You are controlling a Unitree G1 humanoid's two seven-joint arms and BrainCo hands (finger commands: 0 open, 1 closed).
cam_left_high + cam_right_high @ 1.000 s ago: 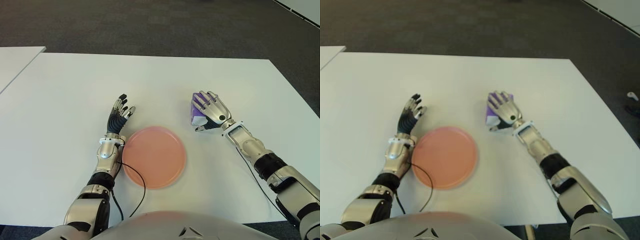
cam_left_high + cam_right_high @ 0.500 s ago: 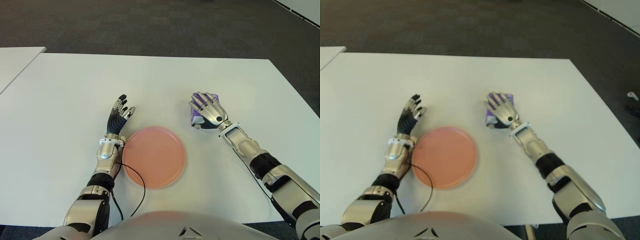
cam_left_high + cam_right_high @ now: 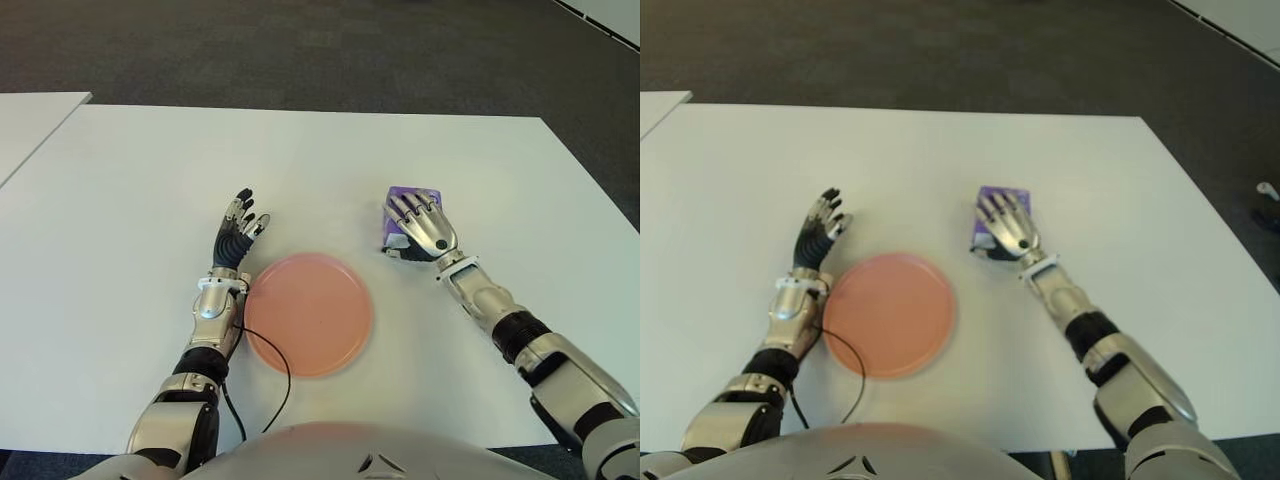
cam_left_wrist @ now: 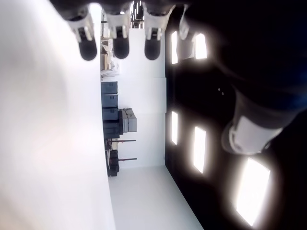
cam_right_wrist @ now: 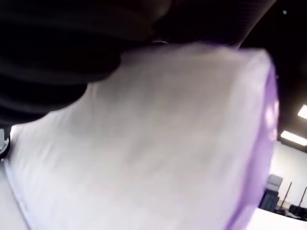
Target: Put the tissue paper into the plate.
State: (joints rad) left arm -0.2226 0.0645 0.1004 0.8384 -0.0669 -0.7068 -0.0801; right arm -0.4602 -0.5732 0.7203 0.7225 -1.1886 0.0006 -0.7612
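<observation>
Left eye view showed the right hand (image 3: 422,226) laid palm-down over the purple tissue pack (image 3: 414,196) on the white table (image 3: 140,190), to the right of the pink plate (image 3: 308,312) and apart from it. The far edge of the pack showed beyond the fingertips, and the thumb sat at the pack's left side near the table. Whether the fingers had actually clamped on the pack could not be told from either eye view. The right wrist view added what the head cameras could not: the pack (image 5: 158,143) filled nearly the whole picture, a pale wrapped face with a purple edge, pressed close under the dark underside of the hand, so the palm was right up against it; the fingers themselves did not show there, so the grip stayed unsettled. The plate lay bare in front of the robot's body, with nothing on it. The left hand (image 3: 238,232) showed just beside the plate's left rim, fingers spread and pointing away from the robot, holding nothing. The left wrist view confirmed it, showing three straight dark fingertips (image 4: 88,50) and the thumb well apart above the white tabletop. A thin black cable (image 3: 272,360) curved from the left wrist across the plate's near-left edge.
</observation>
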